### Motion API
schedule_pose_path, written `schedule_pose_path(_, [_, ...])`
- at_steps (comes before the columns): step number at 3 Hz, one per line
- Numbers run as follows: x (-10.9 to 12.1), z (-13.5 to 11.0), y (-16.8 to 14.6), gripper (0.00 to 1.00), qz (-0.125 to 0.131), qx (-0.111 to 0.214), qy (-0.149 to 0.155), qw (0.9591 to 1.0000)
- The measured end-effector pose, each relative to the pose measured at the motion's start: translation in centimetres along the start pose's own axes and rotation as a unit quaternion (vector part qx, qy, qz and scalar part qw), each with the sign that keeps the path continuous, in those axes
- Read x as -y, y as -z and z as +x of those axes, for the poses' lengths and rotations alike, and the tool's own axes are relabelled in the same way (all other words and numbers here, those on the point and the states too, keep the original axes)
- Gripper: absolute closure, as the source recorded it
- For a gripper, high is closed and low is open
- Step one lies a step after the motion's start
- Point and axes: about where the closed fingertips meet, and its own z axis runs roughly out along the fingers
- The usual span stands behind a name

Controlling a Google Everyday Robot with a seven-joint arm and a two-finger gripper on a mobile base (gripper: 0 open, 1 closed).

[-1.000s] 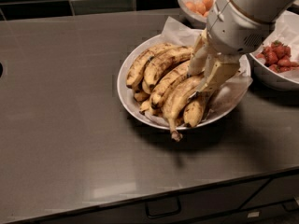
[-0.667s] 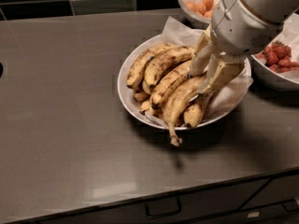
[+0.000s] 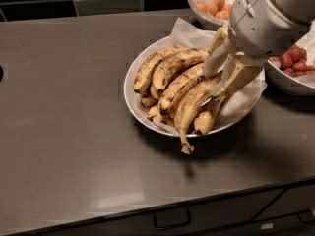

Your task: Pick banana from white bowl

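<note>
The cream two-finger gripper [image 3: 211, 85] reaches into the wide, shallow white bowl [image 3: 129, 95] lined with crinkled paper, at about 3 o'clock within it. Its fingers are only narrowly apart and press on either side of the upper end of the long brown-speckled yellow banana [image 3: 189, 107]. That banana lies on the heap, and its dark tip hangs over the rim at 6 o'clock. A second ago the tip sat closer to the rim. The arm has edged towards 3 o'clock.
</note>
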Motion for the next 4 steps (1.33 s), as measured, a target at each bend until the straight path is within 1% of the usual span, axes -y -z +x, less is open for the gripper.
schedule_pose_path(2, [0.3,-1.2,1.9,1.0,0.026,-0.001,0.014,0.9996])
schedule_pose_path(3, [0.8,-2.1,3.3,1.0,0.044,0.002,0.028,0.9986])
schedule_pose_path(4, [0.9,-3.7,5.2,1.0,0.07,0.008,0.049,0.9963])
